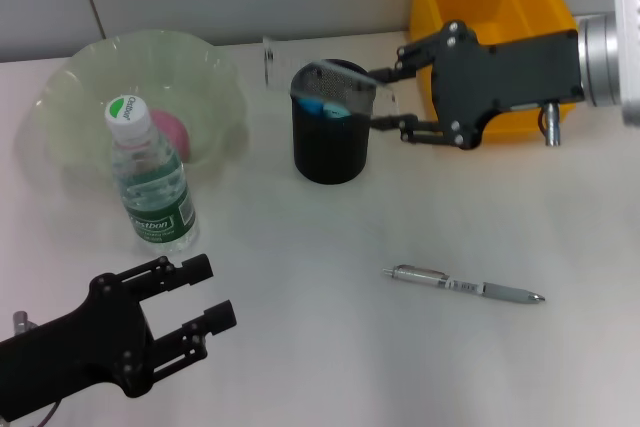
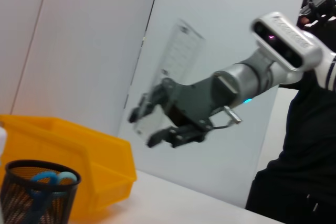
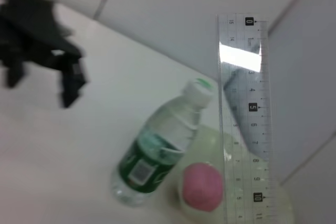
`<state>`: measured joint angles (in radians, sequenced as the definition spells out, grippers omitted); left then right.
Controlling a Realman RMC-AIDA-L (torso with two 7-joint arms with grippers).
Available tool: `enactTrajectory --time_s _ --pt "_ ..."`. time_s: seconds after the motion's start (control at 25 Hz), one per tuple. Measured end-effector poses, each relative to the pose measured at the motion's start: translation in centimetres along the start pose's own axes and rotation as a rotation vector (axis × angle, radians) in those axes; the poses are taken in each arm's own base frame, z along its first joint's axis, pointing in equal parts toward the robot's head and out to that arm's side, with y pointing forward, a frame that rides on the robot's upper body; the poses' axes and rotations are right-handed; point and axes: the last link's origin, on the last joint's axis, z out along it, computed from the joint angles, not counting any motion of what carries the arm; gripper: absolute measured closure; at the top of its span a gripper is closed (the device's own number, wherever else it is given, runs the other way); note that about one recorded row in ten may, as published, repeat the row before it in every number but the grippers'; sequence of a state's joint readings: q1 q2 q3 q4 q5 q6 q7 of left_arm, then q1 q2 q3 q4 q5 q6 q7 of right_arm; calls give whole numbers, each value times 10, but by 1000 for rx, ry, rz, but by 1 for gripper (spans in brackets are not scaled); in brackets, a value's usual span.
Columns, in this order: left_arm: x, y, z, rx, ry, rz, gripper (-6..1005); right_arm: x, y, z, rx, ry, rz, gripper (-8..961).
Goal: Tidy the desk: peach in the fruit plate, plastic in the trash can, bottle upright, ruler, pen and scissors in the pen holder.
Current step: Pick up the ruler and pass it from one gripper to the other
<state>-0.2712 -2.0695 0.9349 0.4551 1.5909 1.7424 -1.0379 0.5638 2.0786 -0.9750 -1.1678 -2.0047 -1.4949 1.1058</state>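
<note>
My right gripper (image 1: 376,99) is shut on the clear ruler (image 1: 300,65), which it holds well above and off to the side of the black mesh pen holder (image 1: 330,147). Blue scissors (image 1: 325,107) stand inside the holder. The left wrist view shows the same ruler (image 2: 178,66) tilted above and to the side of the holder (image 2: 31,192). The pink peach (image 1: 172,133) lies in the green fruit plate (image 1: 70,107). In front of the plate the bottle (image 1: 150,172) stands upright. The pen (image 1: 465,285) lies flat on the desk (image 1: 350,347), front right. My left gripper (image 1: 200,302) hovers open at the front left.
The yellow trash can (image 1: 490,7) stands at the back right, behind my right arm. A grey wall runs along the desk's far edge. Plastic shows in every view.
</note>
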Motion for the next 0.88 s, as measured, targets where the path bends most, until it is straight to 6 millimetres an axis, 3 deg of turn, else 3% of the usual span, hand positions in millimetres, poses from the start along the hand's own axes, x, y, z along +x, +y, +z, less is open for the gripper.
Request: enactTrajectory --time_s 0.32,0.56,0.88 --pt "-1 6 1 -29 7 -11 409 3 -21 10 178 -98 143 570" --pt "2 8 11 -83 0 -9 409 14 -35 29 294 -155 306 570" --pt "5 8 15 -125 -15 -12 408 30 -26 42 334 -164 435 571"
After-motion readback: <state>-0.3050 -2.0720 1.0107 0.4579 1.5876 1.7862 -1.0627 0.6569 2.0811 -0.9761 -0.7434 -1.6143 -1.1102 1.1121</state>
